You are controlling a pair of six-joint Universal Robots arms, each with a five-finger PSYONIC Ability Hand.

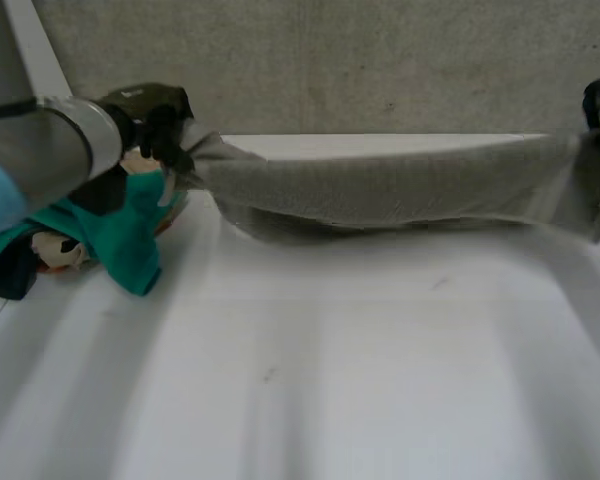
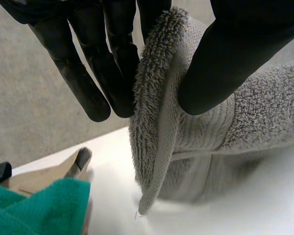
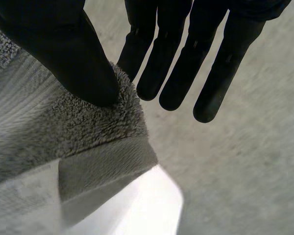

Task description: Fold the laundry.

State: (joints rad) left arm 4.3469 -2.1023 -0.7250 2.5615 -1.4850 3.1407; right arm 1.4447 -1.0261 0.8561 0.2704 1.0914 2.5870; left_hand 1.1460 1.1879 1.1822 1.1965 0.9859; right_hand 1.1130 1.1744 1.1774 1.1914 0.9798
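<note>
Pinching one end of the grey towel (image 2: 210, 142) between thumb and near-straight fingers, the left robot hand (image 2: 95, 73) has the terry edge clamped, hand raised over the far left of the counter (image 1: 330, 380). The right robot hand (image 3: 68, 54) does likewise at the opposite end: thumb pressed onto the towel corner, fingers straight behind it, so it reads as a pinch grip and not an open hand. Between the two the towel hangs stretched across the far side of the counter, its middle nearly straight and held well clear of the surface; can't tell if it's already doubled over. Just beside the left robot hand sits a heap with a teal cloth (image 1: 130, 235) on top, unfolded. Judgement: early stage, towel lifted and pulled taut, no clean fold laid down yet, and the heap untouched.
</note>
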